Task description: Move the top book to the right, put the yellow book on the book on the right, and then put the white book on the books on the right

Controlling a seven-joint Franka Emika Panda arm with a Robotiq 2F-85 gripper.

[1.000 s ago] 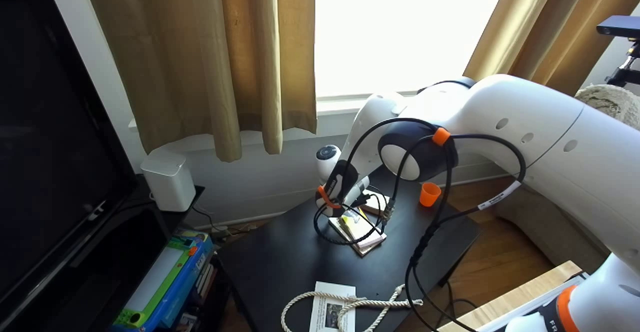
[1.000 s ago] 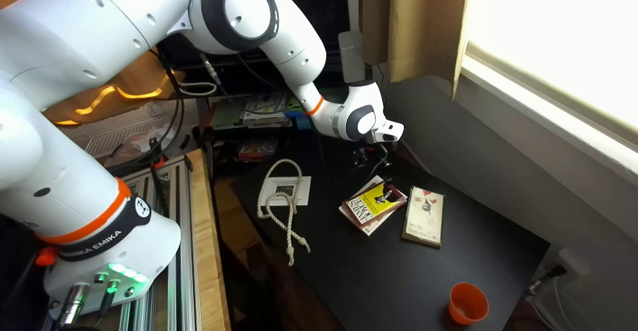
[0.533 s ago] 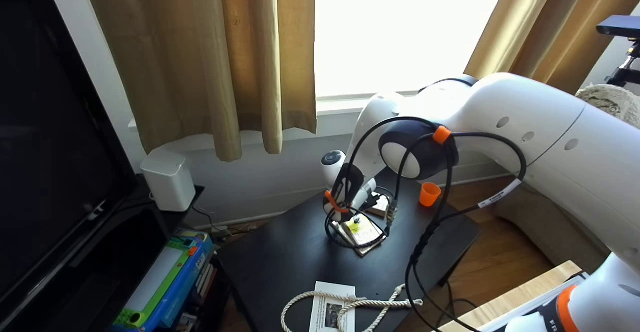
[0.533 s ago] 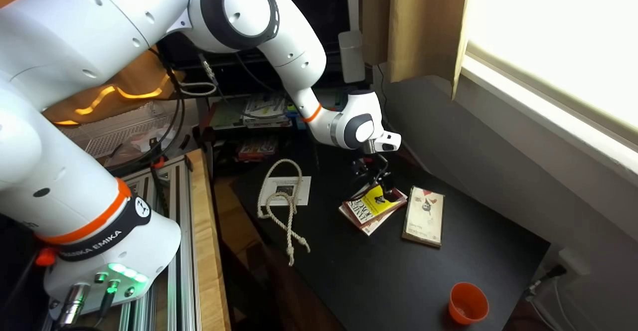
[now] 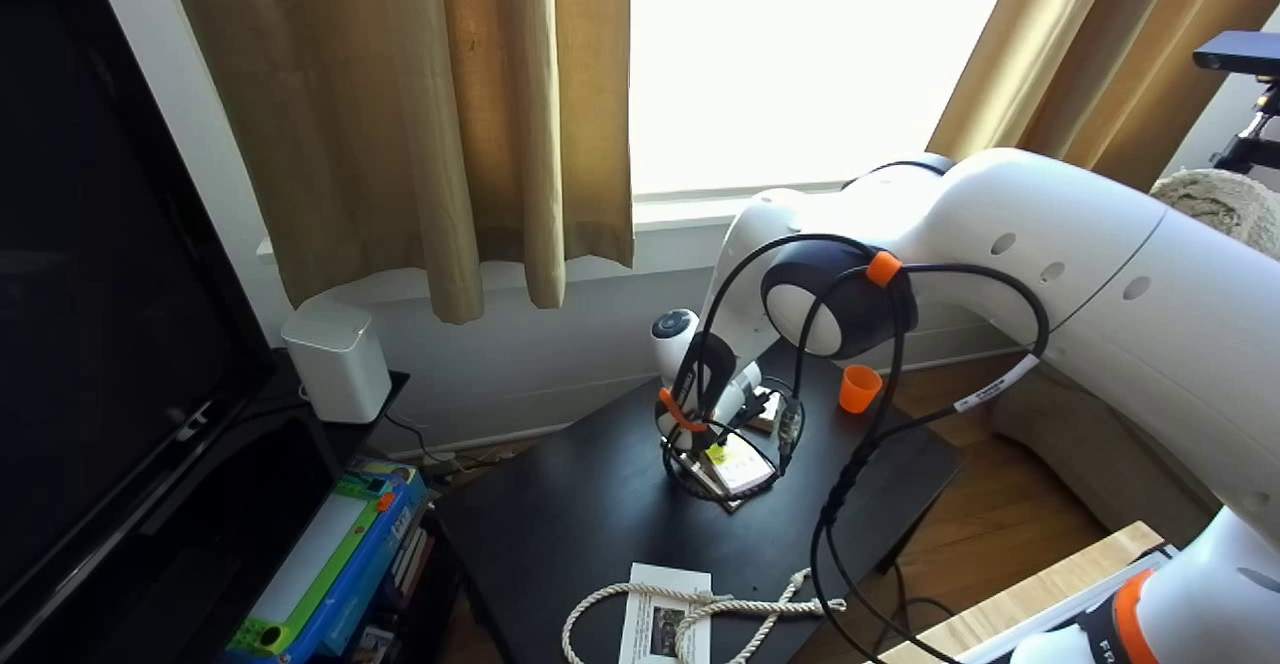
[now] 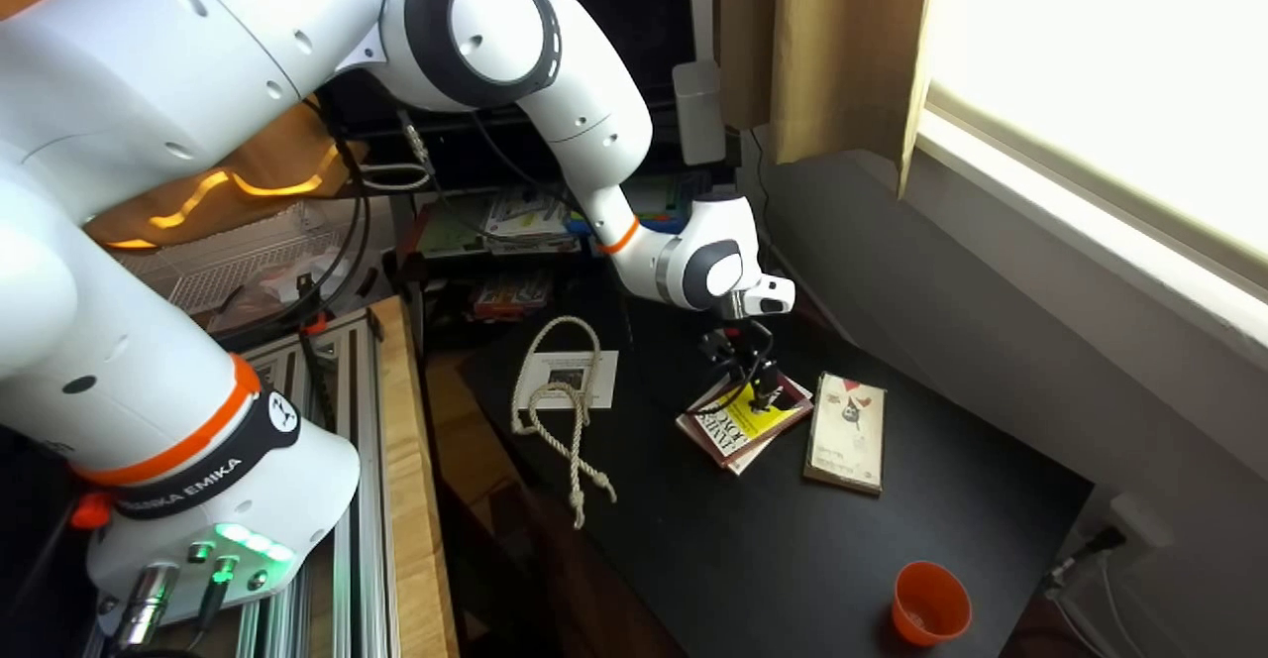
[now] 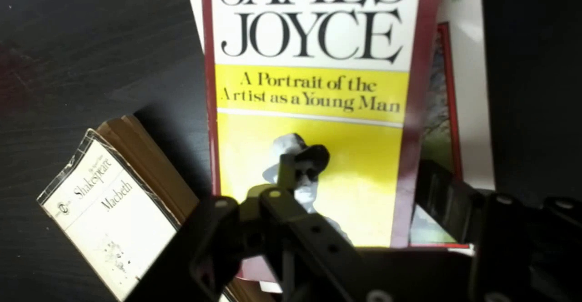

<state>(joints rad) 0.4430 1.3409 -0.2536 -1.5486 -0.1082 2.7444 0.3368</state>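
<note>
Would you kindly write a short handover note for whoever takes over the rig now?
Gripper: open at the yellow book, not gripping it; contact unclear.
Things: yellow book on the white book; Macbeth lies beside them.
Done, apparently: the first move, with Macbeth set aside.
Left: yellow book onto Macbeth, then white book on top.

Orange cup (image 5: 859, 391) on black table (image 6: 773, 539), looped rope (image 5: 775, 607) across printed sheet (image 5: 645, 634), tan curtains (image 5: 400, 124) beside window (image 5: 800, 64)

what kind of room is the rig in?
Probably a home living room, going by the large TV, gold curtains, and what looks like a child's drawing board.
</note>
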